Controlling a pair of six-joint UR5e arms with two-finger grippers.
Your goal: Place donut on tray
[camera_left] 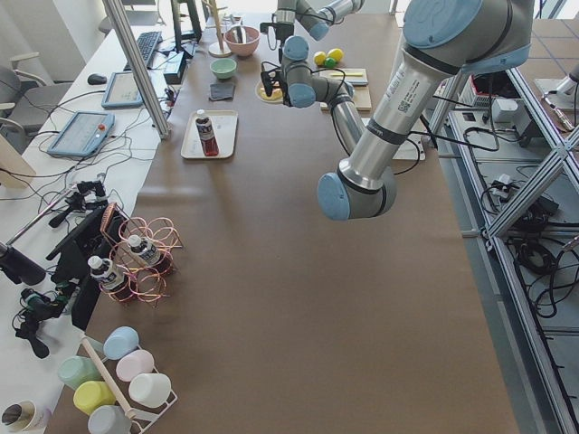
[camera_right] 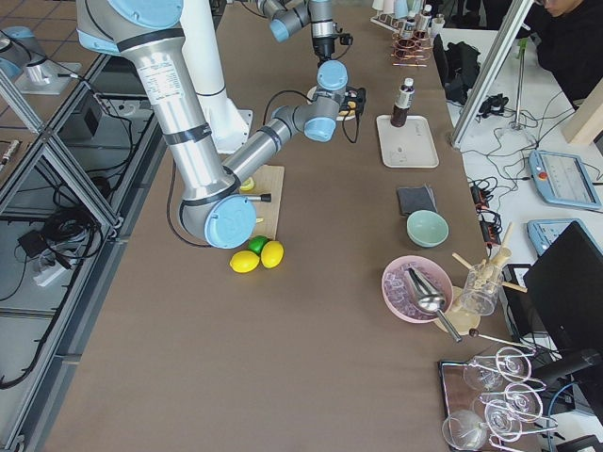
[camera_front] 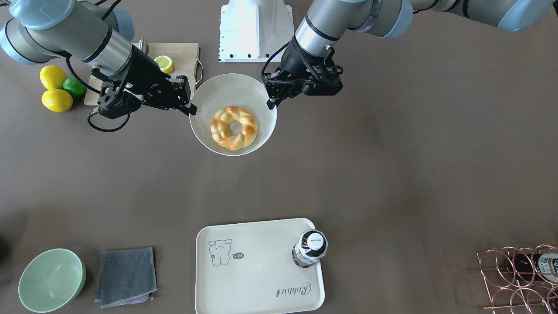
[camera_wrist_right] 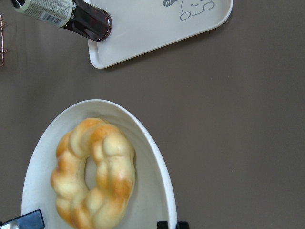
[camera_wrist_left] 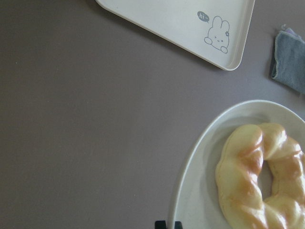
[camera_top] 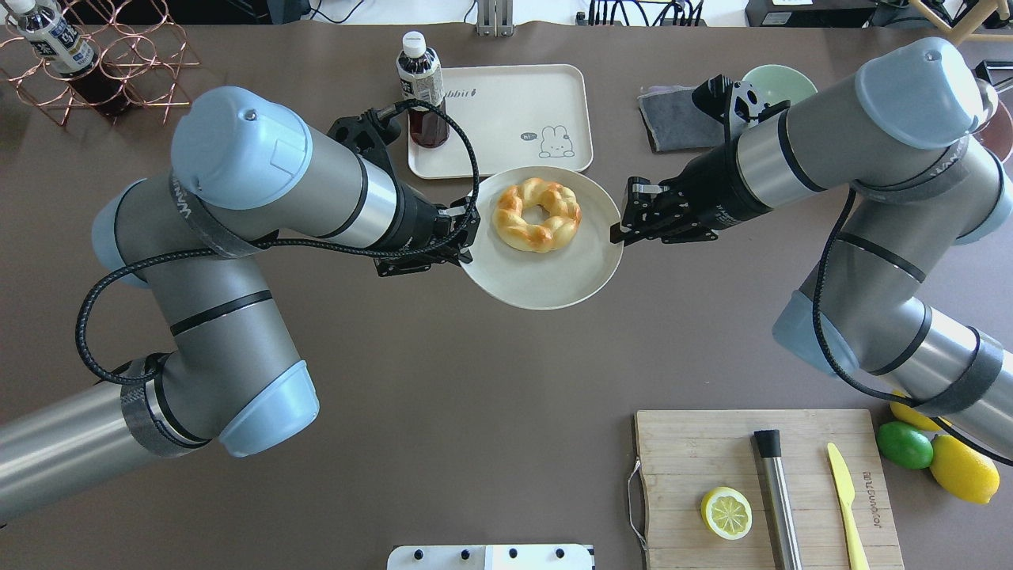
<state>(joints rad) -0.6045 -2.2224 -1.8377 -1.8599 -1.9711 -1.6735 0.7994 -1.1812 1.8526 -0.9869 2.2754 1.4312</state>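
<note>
The golden-brown braided donut [camera_front: 234, 127] lies in a white round bowl [camera_front: 205, 93]. My left gripper [camera_front: 272, 102] is shut on one side of the bowl's rim. My right gripper [camera_front: 189, 109] is closing on the opposite side. The left one holds the bowl up between them over the table's middle. From overhead the donut [camera_top: 537, 214] and bowl [camera_top: 554, 285] sit just short of the cream tray [camera_top: 506, 119]. The tray with its rabbit drawing also shows in the left wrist view [camera_wrist_left: 181, 24] and the right wrist view [camera_wrist_right: 143, 33]. The donut shows in both wrist views [camera_wrist_left: 259, 176] [camera_wrist_right: 93, 171].
A dark drink bottle [camera_top: 422, 87] stands on the tray's corner. A grey cloth [camera_top: 673, 119] and green bowl [camera_top: 779, 79] lie beside the tray. A wooden cutting board [camera_top: 712, 459] holds a lemon half [camera_top: 726, 512]. A copper wire rack [camera_top: 103, 63] stands far left.
</note>
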